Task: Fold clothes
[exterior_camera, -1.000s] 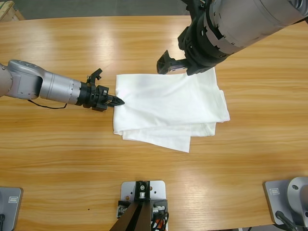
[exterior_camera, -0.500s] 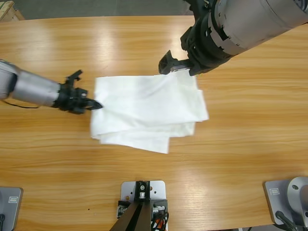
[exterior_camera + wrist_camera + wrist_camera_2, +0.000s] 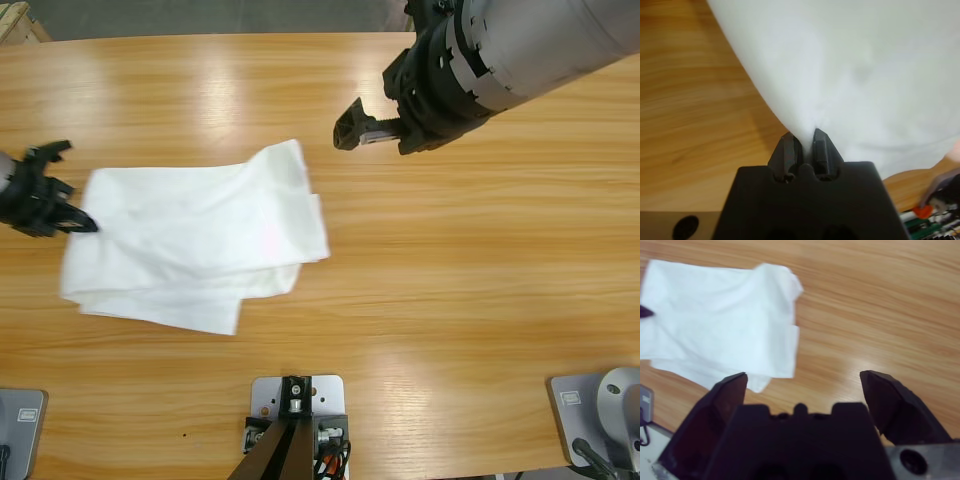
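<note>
The clothes are one white T-shirt (image 3: 190, 235), folded into a rough rectangle and lying on the left half of the wooden table. My left gripper (image 3: 88, 224) is at the table's left edge, shut on the shirt's left edge. In the left wrist view the white T-shirt (image 3: 855, 70) fans out from between the closed jaws of my left gripper (image 3: 804, 145). My right gripper (image 3: 345, 132) hangs open above the bare table at the upper middle, well clear of the shirt. Its wrist view looks down on the shirt (image 3: 720, 320) beyond the right gripper (image 3: 805, 385), whose jaws stand wide apart.
The big silver right arm (image 3: 520, 50) fills the upper right corner. Bare wooden tabletop (image 3: 460, 270) stretches to the right of the shirt and along the front edge.
My left gripper has dragged the shirt leftward across the table, from the middle to the left side. The right gripper has stayed almost still and still does not touch the shirt.
</note>
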You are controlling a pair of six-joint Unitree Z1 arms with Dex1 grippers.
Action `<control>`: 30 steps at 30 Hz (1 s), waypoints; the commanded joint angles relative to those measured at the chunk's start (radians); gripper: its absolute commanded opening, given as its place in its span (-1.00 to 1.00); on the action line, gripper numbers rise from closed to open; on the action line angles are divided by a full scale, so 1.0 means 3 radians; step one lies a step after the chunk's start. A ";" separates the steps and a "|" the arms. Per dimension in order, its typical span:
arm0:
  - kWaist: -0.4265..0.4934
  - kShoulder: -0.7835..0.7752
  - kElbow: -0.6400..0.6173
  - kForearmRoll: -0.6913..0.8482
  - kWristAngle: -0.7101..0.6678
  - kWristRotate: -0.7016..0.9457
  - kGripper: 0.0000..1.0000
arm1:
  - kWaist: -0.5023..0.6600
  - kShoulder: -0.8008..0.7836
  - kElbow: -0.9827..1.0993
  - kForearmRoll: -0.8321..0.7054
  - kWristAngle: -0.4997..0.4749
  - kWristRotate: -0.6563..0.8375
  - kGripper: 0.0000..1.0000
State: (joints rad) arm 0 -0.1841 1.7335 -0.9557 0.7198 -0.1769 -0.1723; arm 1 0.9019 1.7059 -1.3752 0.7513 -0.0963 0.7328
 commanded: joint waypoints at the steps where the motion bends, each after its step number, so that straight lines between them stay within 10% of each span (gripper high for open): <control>1: 0.0300 -0.0353 -0.0521 0.0965 0.0641 0.0635 -1.00 | -0.0033 -0.0144 0.0202 -0.0039 -0.0027 0.0141 0.84; 30: -0.1348 0.0592 -0.2151 0.1757 0.0373 0.0184 -1.00 | -0.0032 -0.0215 0.0734 -0.0260 0.0177 0.0430 0.84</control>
State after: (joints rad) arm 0 -0.5412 1.7633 -1.5112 1.2358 -0.0269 -0.0612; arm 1 0.9009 1.6529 -1.2153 0.6964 -0.0676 0.8444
